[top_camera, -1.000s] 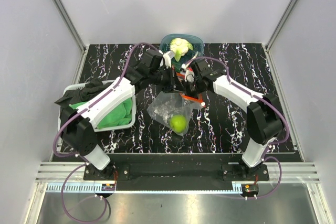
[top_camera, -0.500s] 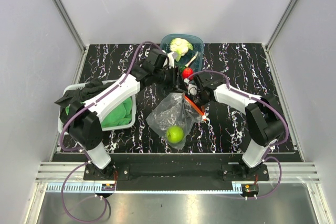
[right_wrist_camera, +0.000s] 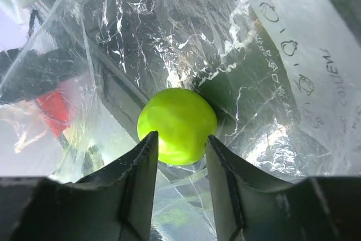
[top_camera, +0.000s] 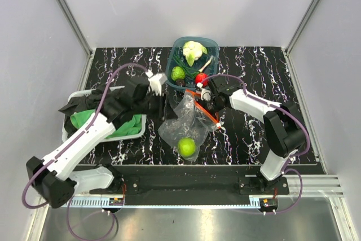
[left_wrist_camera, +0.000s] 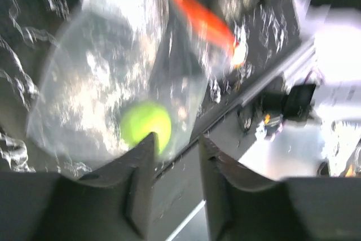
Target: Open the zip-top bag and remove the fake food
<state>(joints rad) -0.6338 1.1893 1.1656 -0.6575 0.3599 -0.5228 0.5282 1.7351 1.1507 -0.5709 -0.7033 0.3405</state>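
**Spotter:** Start at the left edge. What have you got?

**Operator:** A white bin (top_camera: 127, 136) far left, with a green cloth (top_camera: 125, 122) heaped in it and a black cloth (top_camera: 79, 104) draped over its far-left corner. My left arm reaches across above it.

**Spotter:** And the left hand?

**Operator:** The left gripper (left_wrist_camera: 176, 144) has its fingers parted with nothing between them. It hangs just left of the zip-top bag (top_camera: 183, 118). That wrist view is blurred, so I won't call contact.

**Spotter:** Where's the bag?

**Operator:** It's crumpled mid-table on the black marbled table (top_camera: 254, 134). The orange-red zip strip (top_camera: 207, 114) runs diagonally down its right side. The green apple (top_camera: 187, 147) sits inside at the near end, closest to the bases.

**Spotter:** The other pieces?

**Operator:** They're in the teal tub (top_camera: 211, 42) just behind the bag. The green ridged piece (top_camera: 178, 74) is near-left, the red berry (top_camera: 201, 78) is beside it, and the cauliflower (top_camera: 193, 51) is at the back.

**Spotter:** Right hand?

**Operator:** The right gripper (right_wrist_camera: 180, 138) is spread too, at the bag's far end by the strip. Between its fingers I'm looking at the apple through clear film. I can't tell whether the fingers touch the plastic.
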